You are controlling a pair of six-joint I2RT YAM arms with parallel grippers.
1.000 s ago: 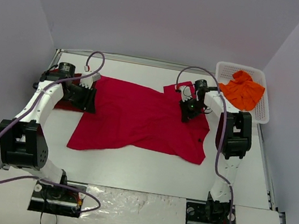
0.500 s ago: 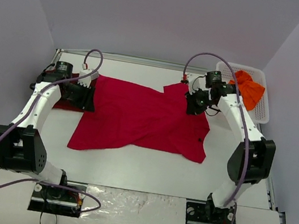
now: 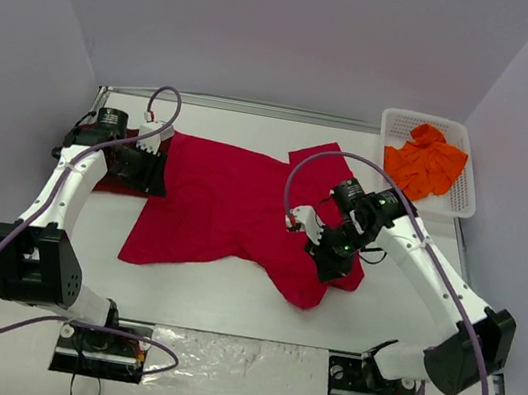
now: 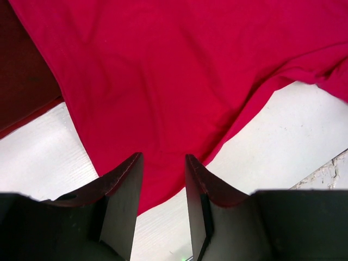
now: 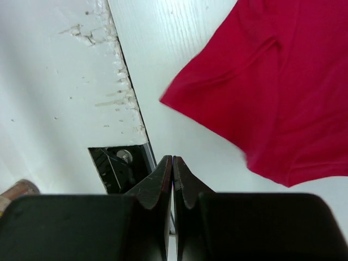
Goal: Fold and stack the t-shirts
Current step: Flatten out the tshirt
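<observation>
The bright red t-shirt (image 3: 233, 202) lies spread across the table's middle; it also shows in the left wrist view (image 4: 190, 65) and the right wrist view (image 5: 283, 81). My left gripper (image 3: 149, 173) is open at the shirt's left edge, its jaws (image 4: 162, 163) above the hem with nothing between them. The dark maroon t-shirt (image 3: 112, 182) lies partly hidden under that arm, and shows in the left wrist view (image 4: 22, 81). My right gripper (image 3: 323, 266) is shut over the shirt's near right part; no cloth shows between its fingertips (image 5: 172, 163). The orange t-shirt (image 3: 427, 161) lies crumpled in the basket.
The white lattice basket (image 3: 468, 191) stands at the back right corner. Purple cables loop over both arms. The table's front seam (image 5: 128, 92) and the right arm's base cut-out (image 5: 117, 166) lie just beyond my right fingertips. Grey walls close the table on three sides.
My right arm swung from the shirt's far right sleeve toward the near edge. The shirt's near right corner shifted left and nearer, now ending in a point. The left arm stayed still.
</observation>
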